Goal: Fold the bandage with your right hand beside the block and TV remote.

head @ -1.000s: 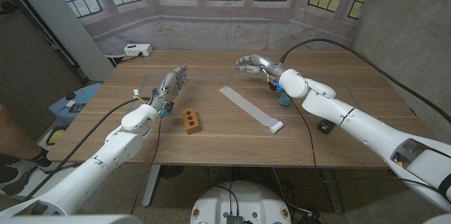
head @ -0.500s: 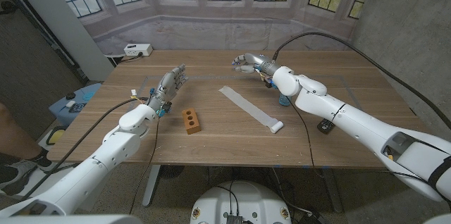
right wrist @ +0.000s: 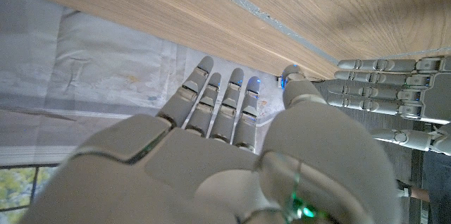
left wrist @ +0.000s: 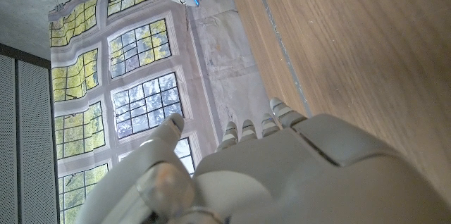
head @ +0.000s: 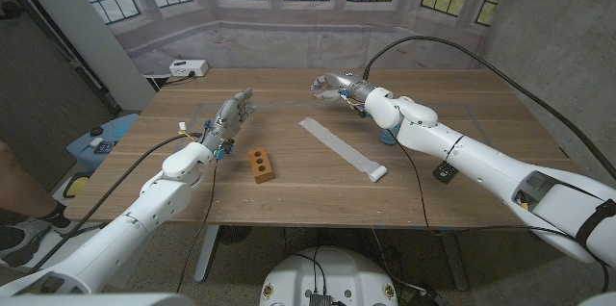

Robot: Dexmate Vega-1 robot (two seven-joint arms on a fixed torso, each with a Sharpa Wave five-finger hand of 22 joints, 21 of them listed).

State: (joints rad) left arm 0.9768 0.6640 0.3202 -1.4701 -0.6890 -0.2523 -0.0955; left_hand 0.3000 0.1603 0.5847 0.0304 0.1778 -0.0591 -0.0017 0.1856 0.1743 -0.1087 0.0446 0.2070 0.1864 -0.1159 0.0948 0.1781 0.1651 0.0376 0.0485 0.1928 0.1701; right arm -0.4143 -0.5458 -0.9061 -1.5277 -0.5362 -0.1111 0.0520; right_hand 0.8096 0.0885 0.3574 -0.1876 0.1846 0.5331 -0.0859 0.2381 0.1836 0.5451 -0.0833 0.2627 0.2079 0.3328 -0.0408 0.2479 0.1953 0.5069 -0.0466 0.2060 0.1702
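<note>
Head view, unlabelled bandage [head: 341,148], right robot hand [head: 334,86] empty

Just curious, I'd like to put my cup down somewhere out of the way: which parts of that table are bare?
The near edge in front of the block and bandage looks bare, as does the stretch between them. The far middle, between the left robot hand and right robot hand, is open too. It is busier at the right, around the remote.

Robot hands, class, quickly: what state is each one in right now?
Left robot hand: open, fingers straight, holding nothing.
Right robot hand: open, fingers apart, holding nothing; it is beyond the bandage, not touching it.
</note>
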